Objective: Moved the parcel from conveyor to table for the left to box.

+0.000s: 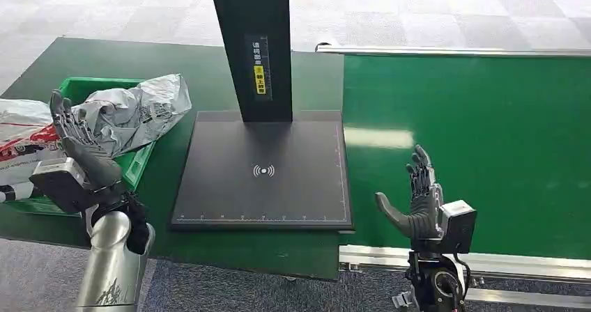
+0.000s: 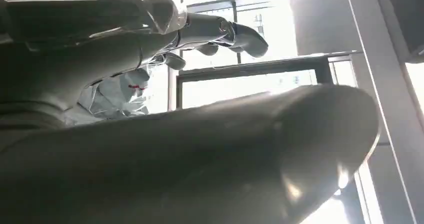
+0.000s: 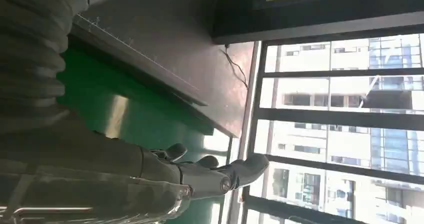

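**Kid:** Two big green places fill most of what I see. What are they?

**Helper:** On the right lies the wide green conveyor belt (image 1: 474, 138) with a silver rail. On the left stands the flat green table (image 1: 174, 75).

**Kid:** What is the big dark thing in the middle?

**Helper:** That is a flat black square scanner pad (image 1: 265, 173) on the table, with a little white wave sign in its middle and a thin ruler line near its front edge. A tall black post (image 1: 252, 40) rises from its back. The post has a label with white Chinese writing and a yellow patch; the writing is too small to read.

**Kid:** Where is the parcel?

**Helper:** The crinkly silver-grey plastic parcel bag (image 1: 136, 113) lies on the rim of the green plastic box (image 1: 87, 87) at the table's left end. A white bag with red print (image 1: 21, 134) sits just beside it.

**Kid:** What are the hands doing?

**Helper:** The left hand (image 1: 77, 141) is held up near the parcel, fingers spread, grasping nothing. The right hand (image 1: 417, 204) hangs over the belt's near edge, fingers apart, with nothing in it.
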